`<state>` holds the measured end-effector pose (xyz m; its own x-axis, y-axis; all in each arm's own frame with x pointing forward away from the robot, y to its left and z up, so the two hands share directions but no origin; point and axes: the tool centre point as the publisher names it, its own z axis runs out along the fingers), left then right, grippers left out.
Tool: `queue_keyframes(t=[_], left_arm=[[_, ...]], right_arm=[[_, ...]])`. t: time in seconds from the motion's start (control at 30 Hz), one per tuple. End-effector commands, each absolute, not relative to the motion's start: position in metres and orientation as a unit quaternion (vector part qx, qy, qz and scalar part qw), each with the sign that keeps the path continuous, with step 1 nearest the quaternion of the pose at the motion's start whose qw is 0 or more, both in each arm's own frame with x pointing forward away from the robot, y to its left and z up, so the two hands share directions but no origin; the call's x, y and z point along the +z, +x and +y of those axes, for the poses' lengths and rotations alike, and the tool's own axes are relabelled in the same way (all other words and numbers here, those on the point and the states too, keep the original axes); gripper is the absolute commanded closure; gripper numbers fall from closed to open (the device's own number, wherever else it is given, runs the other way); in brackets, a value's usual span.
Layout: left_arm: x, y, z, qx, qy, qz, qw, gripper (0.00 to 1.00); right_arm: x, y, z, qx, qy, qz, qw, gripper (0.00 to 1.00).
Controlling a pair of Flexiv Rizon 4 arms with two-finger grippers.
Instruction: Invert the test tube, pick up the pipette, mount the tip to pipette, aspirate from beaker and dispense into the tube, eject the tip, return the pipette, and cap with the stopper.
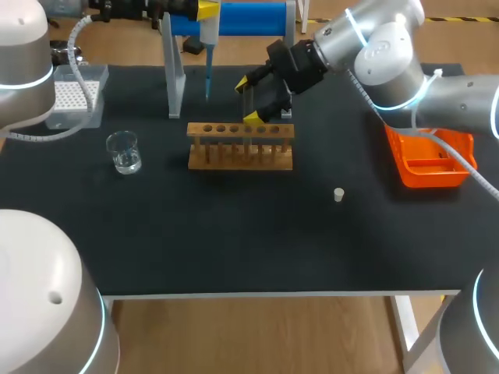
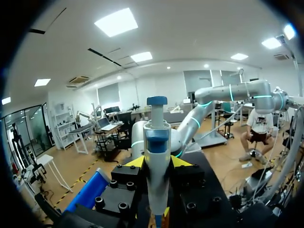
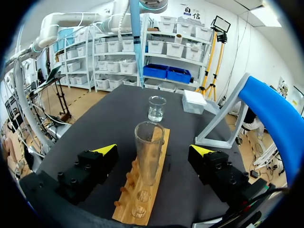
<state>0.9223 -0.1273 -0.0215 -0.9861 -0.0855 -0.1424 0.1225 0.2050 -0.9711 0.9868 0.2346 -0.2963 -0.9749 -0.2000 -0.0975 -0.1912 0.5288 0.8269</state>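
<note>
A clear test tube stands upright, mouth up, in the wooden rack. My right gripper is open, with one finger on each side of the tube and neither touching it. At the back of the table my left gripper is shut on the pipette, and its blue tip hangs down beside the grey stand. The beaker with water sits left of the rack. A small white stopper lies on the mat to the rack's right.
The tip box stands at the back left. The pipette stand with its blue top bar rises behind the rack. An orange bin sits at the right edge under my right arm.
</note>
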Motion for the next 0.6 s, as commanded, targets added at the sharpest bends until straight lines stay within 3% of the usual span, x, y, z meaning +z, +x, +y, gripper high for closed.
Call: queue_keyframes(t=[0.03, 0.6], left_arm=[[-0.0204, 0.9237, -0.1265, -0.630, 0.013, 0.773, 0.080, 1.00], [-0.0204, 0.9237, -0.1265, -0.630, 0.013, 0.773, 0.080, 1.00]], right_arm=[[-0.2953, 0.9871, 0.2323, -0.471, 0.113, -0.875, 0.004, 0.00], [-0.2953, 0.9873, 0.2318, -0.467, 0.113, -0.877, 0.000, 0.00]])
